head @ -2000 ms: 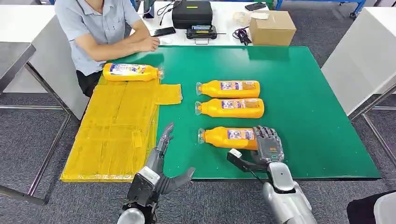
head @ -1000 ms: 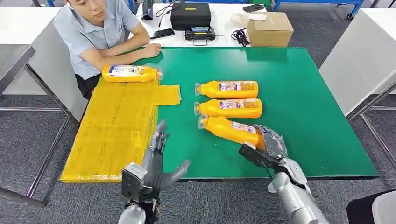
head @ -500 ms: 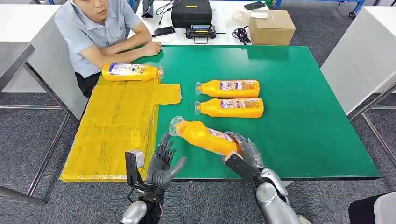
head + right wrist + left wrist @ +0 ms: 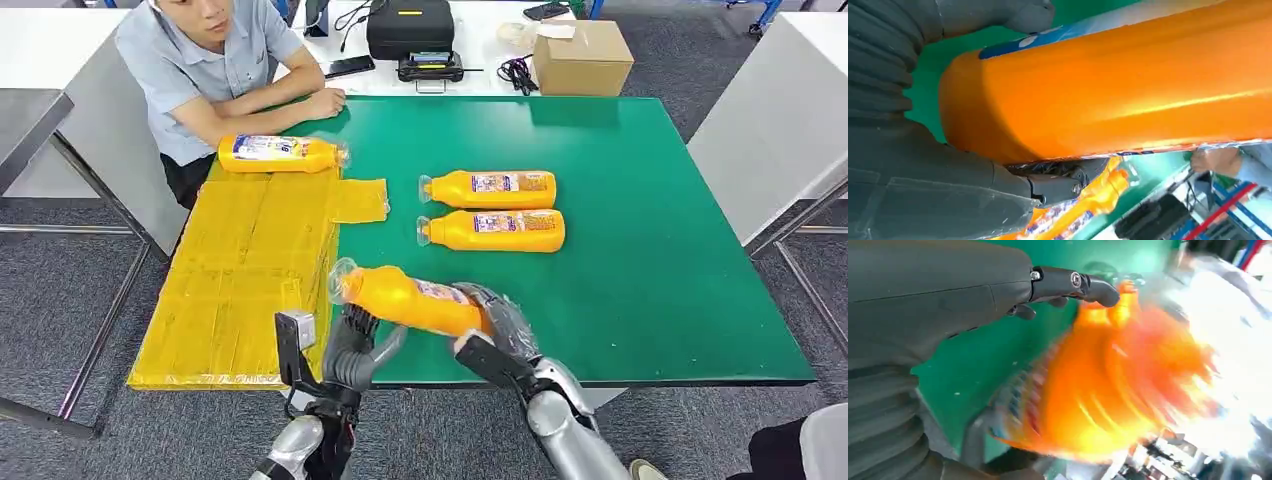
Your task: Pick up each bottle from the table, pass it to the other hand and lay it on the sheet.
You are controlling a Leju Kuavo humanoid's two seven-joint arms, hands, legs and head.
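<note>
Bottle (image 4: 405,297) grasped by right hand (image 4: 497,325) fingers; left hand (image 4: 352,350) released beside yellow sheet (image 4: 245,270).

Silver arms, dark grey hands w/ ribbed wrist covers, screws on fingers (image 4: 1068,282).

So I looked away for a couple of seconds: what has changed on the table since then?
The right hand lifted the nearest orange bottle off the green table and swung it leftward, cap first, toward the left hand, which lowered open beneath its neck. The two orange bottles on the table, the bottle on the yellow sheet and the seated person stayed put.
</note>
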